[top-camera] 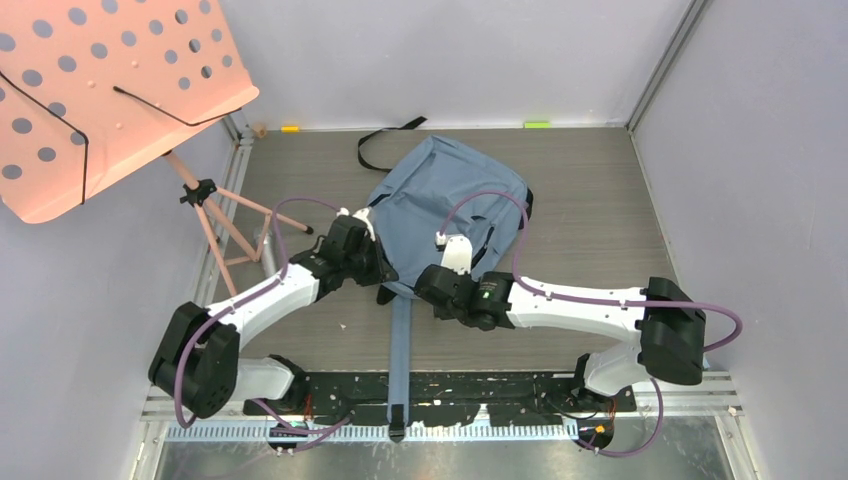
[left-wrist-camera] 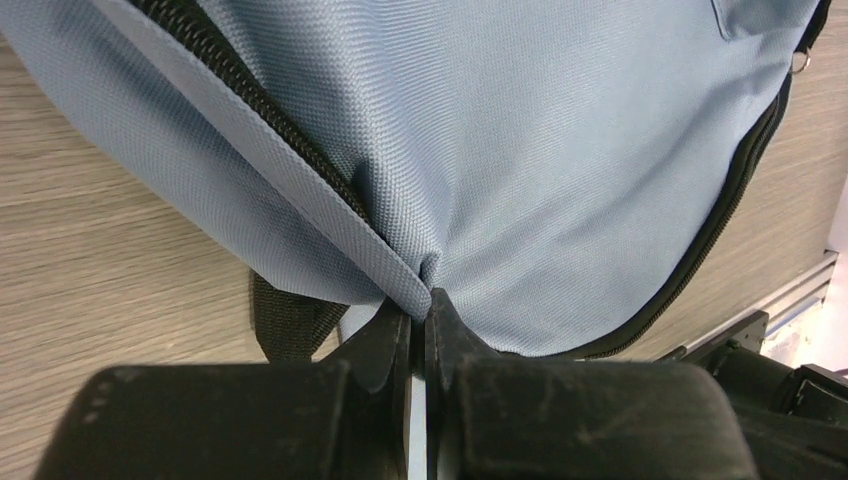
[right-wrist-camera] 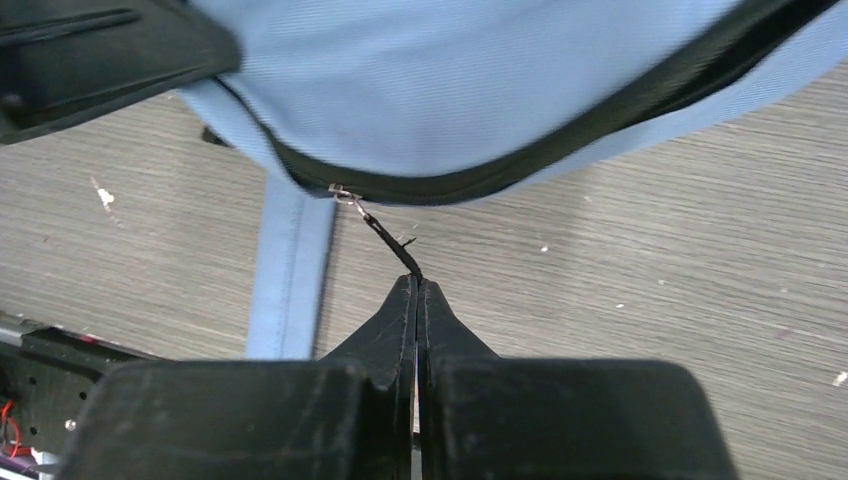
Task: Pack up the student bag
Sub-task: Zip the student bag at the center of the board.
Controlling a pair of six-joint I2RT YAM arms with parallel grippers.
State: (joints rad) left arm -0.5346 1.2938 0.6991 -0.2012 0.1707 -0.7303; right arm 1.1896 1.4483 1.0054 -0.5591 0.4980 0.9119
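Left gripper point(left-wrist-camera: 420, 308) is clenching a fold of grey-blue fabric at the near edge of the student bag point(left-wrist-camera: 560, 150), just beside its black zipper track point(left-wrist-camera: 250, 100); right gripper point(right-wrist-camera: 417, 290) is pinching the black zipper pull point(right-wrist-camera: 388, 238), its cord running from the fingertips up to the slider; the bag is lying flat on the table point(top-camera: 600, 220), between both arms; one blue strap point(right-wrist-camera: 290, 270) is trailing toward the arm bases.

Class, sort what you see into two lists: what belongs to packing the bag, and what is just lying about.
Belongs: soft grey-blue fabric backpack; its black zip pull cord; left gripper; right gripper.
Lying about: pink perforated music stand; small yellow tab.
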